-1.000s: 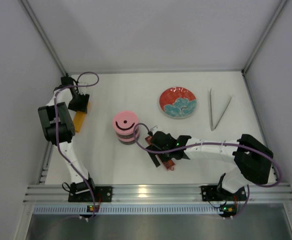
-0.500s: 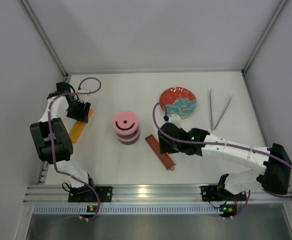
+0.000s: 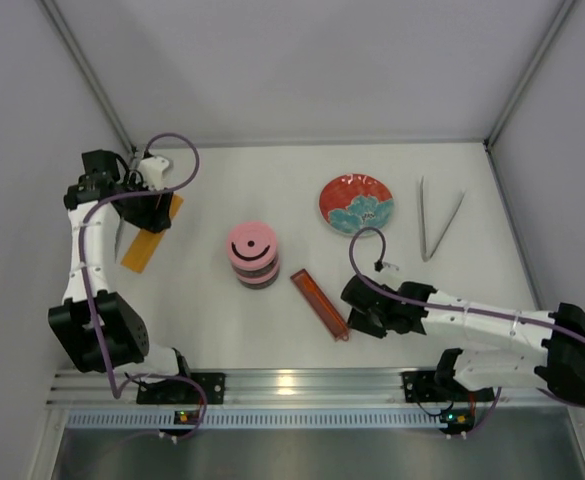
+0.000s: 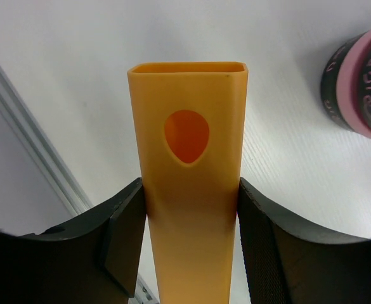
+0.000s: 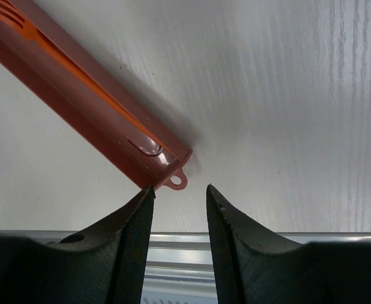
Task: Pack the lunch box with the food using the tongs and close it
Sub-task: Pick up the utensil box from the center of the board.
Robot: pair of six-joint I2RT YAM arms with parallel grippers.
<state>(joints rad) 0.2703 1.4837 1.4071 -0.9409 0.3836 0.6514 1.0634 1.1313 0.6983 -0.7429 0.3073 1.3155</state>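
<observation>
Tongs (image 3: 438, 222), thin silver metal V, untouched. Left gripper (image 4: 190, 190) clamps flat orange hollow sleeve (image 4: 188, 88), likely clearing clutter. Right gripper (image 5: 180, 190) parted, empty, beside tab of long dark-red tray (image 5: 96, 120).

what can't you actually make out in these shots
Inside the lunch box: top view, pink lid covers it; left wrist view, right edge cuts it off.
Food: none discernible; any on the plate is lost in its pattern.
Orange bar: near end cut off by the bottom edge, left wrist view.
Dark-red tray: far end cut off by the frame's corner, right wrist view.
</observation>
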